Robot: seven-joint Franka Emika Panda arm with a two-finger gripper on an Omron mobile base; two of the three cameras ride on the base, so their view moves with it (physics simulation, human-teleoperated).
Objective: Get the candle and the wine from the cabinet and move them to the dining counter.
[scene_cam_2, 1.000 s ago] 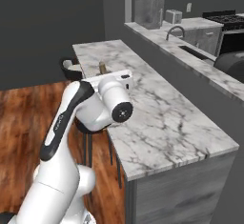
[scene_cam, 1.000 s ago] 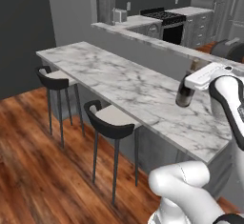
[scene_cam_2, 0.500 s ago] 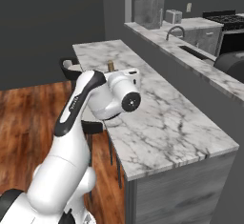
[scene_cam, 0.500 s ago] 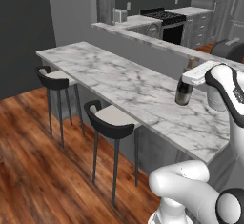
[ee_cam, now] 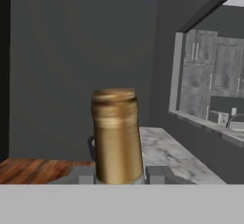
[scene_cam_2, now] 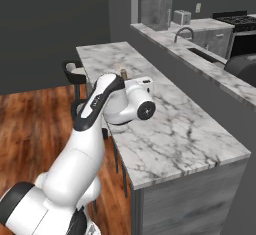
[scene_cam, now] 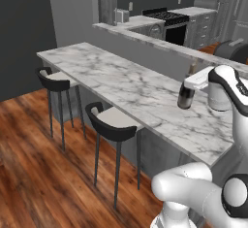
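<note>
Gripper (scene_cam: 190, 82) pinching wine bottle (scene_cam: 185, 95) at neck, fingers pressed against gold foil (ee_cam: 116, 135) from both sides. Bottle upright, base at or just above dining counter (scene_cam: 121, 79), near its right end and toward far edge; contact with marble not clear. Top of neck (scene_cam_2: 123, 72) visible just behind white wrist in right base view. Two black bar stools (scene_cam: 114, 125) along counter's near edge. Back worktop carries toaster (scene_cam_2: 182, 17), sink faucet (scene_cam_2: 184, 31).

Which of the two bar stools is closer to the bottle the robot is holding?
The black bar stool with the pale seat nearer the robot, tucked by the middle of the white marble counter. The other stool stands at the counter's far end, farther from the dark wine bottle.
</note>
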